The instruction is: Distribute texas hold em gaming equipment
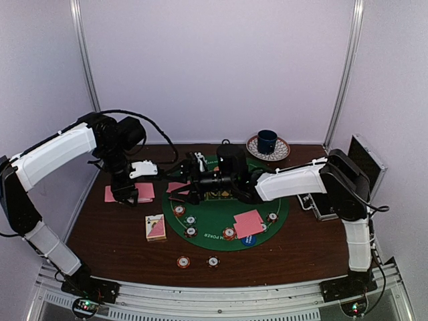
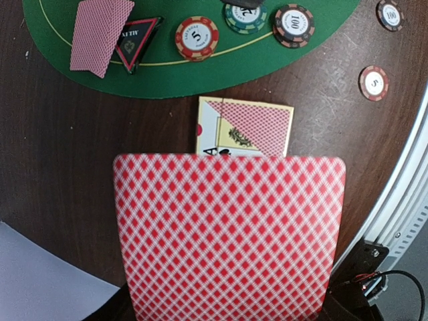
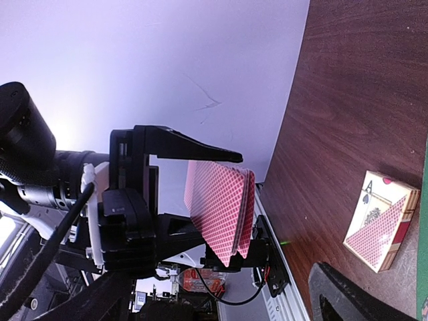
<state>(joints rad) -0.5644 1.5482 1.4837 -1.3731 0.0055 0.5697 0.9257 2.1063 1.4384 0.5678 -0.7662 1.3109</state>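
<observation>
Over the left side of the table, short of the green mat (image 1: 212,218), the main risk as I judge it is the stack of pink-backed cards (image 2: 227,234) sliding apart. The right wrist view shows their edges slightly offset, so a jolt, or a pull on one card, could drag several out. They could then spill onto the wood beside the card box (image 2: 244,127), which lies toward the front edge. The left gripper (image 3: 246,206) is clamped on this stack, and most of each card stands clear of its fingers. The right gripper (image 1: 180,192) reaches across the mat's left edge, near the stack but apart from it. Its jaws are spread wide.
</observation>
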